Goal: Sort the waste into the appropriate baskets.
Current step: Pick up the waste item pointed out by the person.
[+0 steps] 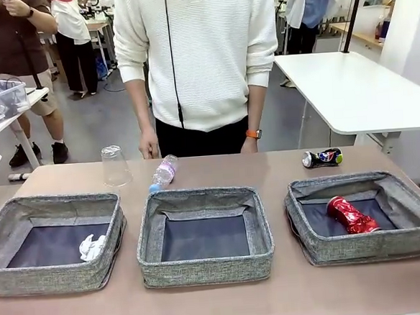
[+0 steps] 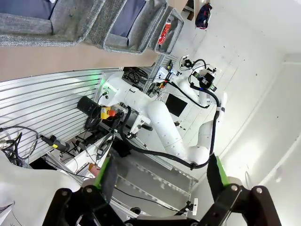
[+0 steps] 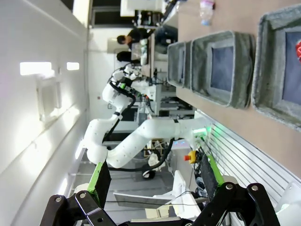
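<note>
Front view: the clear blue-capped bottle [image 1: 164, 172] lies just beyond the middle basket [image 1: 203, 270]. It looks light, slick and probably yielding, so pinch mid-body. Wrist views show the left gripper [image 2: 162, 165] and right gripper [image 3: 155, 172] spread, empty.

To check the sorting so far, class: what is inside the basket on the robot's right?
One crushed red can lies inside the right basket, with nothing else visible around it. The near wall covers the front strip of its floor, so that part cannot be checked.
</note>
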You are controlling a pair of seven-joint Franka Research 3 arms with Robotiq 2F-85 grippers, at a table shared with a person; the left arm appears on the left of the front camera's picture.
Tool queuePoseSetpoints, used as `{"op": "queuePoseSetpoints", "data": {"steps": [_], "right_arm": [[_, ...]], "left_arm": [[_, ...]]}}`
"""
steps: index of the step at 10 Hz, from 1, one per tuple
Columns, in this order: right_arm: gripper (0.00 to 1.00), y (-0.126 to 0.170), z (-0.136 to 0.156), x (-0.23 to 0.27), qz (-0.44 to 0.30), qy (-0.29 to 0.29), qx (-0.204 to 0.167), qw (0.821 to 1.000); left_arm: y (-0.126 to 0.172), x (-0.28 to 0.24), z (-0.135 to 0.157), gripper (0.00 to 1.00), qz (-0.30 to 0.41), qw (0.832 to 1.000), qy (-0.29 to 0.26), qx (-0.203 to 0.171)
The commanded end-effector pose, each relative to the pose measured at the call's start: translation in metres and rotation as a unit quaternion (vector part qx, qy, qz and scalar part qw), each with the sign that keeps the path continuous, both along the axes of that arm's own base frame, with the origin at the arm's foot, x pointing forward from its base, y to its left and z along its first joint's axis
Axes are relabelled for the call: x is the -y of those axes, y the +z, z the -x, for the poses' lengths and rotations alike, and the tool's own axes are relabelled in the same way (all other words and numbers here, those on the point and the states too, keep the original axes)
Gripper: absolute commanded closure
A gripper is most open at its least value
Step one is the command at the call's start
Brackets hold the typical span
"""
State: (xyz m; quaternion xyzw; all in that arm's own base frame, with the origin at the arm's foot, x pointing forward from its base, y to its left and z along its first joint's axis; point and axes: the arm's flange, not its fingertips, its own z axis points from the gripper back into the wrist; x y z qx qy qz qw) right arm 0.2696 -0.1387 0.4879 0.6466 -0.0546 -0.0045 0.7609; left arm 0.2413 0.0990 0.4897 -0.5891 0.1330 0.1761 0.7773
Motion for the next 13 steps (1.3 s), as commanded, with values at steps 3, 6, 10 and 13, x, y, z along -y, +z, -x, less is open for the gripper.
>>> {"op": "queuePoseSetpoints", "data": {"steps": [3,6,10,13], "right_arm": [[0.0,0.002,0.0,-0.002,-0.004,-0.005,0.008,1.0],[0.0,0.002,0.0,-0.002,-0.004,-0.005,0.008,1.0],[0.0,0.002,0.0,-0.002,-0.004,-0.005,0.008,1.0],[0.0,0.002,0.0,-0.002,-0.004,-0.005,0.008,1.0]], "left_arm": [[0.002,-0.001,0.003,0.0,0.002,1.0,-0.008,0.004],[0.002,-0.001,0.003,0.0,0.002,1.0,-0.008,0.004],[0.002,-0.001,0.003,0.0,0.002,1.0,-0.008,0.004],[0.006,0.018,-0.056,0.0,-0.064,0.938,-0.153,0.305]]}}
